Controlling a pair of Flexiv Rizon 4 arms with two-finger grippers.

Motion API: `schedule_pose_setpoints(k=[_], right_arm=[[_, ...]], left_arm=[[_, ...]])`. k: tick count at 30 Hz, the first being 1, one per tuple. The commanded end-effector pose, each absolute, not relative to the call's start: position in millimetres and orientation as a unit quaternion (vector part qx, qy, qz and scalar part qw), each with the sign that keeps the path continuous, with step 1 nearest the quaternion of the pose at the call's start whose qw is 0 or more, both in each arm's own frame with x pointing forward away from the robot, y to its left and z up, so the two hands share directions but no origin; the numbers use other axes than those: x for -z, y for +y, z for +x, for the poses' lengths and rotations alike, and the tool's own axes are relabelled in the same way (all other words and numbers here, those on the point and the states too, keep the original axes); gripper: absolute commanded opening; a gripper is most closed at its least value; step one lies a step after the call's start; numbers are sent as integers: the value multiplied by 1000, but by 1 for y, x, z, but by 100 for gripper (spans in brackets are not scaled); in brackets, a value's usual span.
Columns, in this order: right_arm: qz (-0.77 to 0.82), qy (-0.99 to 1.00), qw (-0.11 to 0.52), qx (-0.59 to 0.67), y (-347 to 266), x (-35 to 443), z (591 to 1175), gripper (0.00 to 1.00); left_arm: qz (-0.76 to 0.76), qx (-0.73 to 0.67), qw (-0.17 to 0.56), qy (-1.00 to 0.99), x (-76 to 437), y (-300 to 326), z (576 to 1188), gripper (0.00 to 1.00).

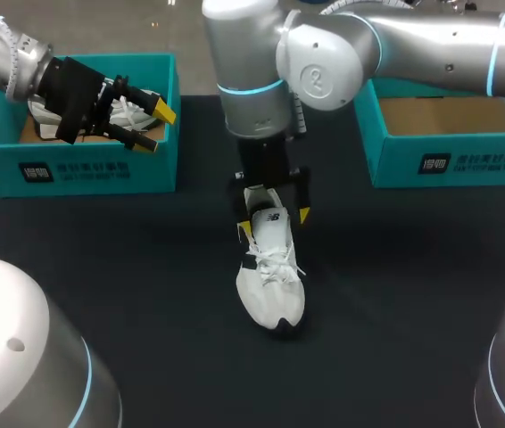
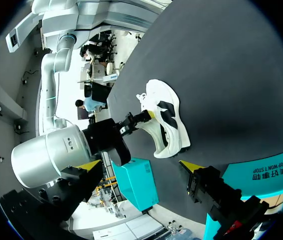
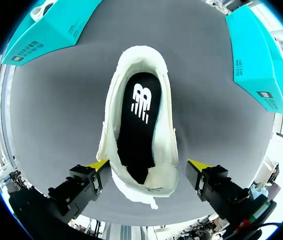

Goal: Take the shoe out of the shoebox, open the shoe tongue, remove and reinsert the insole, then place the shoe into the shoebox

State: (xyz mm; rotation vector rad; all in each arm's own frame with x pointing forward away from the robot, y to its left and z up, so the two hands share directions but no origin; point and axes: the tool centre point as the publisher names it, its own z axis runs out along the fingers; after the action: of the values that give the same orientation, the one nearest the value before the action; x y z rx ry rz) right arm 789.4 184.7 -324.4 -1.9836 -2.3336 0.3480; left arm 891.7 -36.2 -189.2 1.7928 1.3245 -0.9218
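A white laced shoe (image 1: 271, 272) stands upright on the dark table, toe toward the front edge. Its black insole (image 3: 138, 122) lies inside the wide mouth. My right gripper (image 1: 274, 219) hangs over the heel, open, one yellow-tipped finger (image 3: 98, 165) at each side of the shoe (image 3: 141, 95), the far finger apart from it. At the back left, my left gripper (image 1: 155, 127) stands open above the teal shoebox (image 1: 83, 169) with nothing between its fingers. Ahead of the left gripper (image 2: 140, 166), the shoe (image 2: 165, 117) shows with the right gripper (image 2: 131, 122) at it.
The left shoebox holds a second white shoe (image 1: 133, 113). Another teal shoebox (image 1: 453, 143), showing a brown inside, stands at the back right. Dark tabletop (image 1: 128, 267) lies bare on both sides of the shoe.
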Motion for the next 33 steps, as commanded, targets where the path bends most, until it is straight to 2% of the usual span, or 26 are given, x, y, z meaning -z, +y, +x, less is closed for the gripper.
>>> schedule_pose_setpoints(k=[1,14,23,24,25,26,27,33], right_arm=[[-645,-755,25,-111,183,313,780,100],[-660,-743,12,-111,183,271,728,100],[-665,-739,13,-105,190,259,712,100],[-665,-739,13,-104,190,259,711,93],[-665,-740,14,-102,191,259,711,40],[-665,-740,14,-99,193,259,711,17],[-662,-743,18,-98,194,260,712,0],[-659,-746,17,-88,200,269,717,0]], left_arm=[[695,356,356,514,189,-36,891,100],[695,356,356,514,189,-36,891,100],[695,356,356,514,189,-36,891,100],[695,356,356,514,189,-36,891,100],[695,356,356,514,189,-36,891,100],[695,356,356,514,189,-36,891,100],[695,356,356,514,189,-36,891,100],[695,356,356,514,189,-36,891,100]])
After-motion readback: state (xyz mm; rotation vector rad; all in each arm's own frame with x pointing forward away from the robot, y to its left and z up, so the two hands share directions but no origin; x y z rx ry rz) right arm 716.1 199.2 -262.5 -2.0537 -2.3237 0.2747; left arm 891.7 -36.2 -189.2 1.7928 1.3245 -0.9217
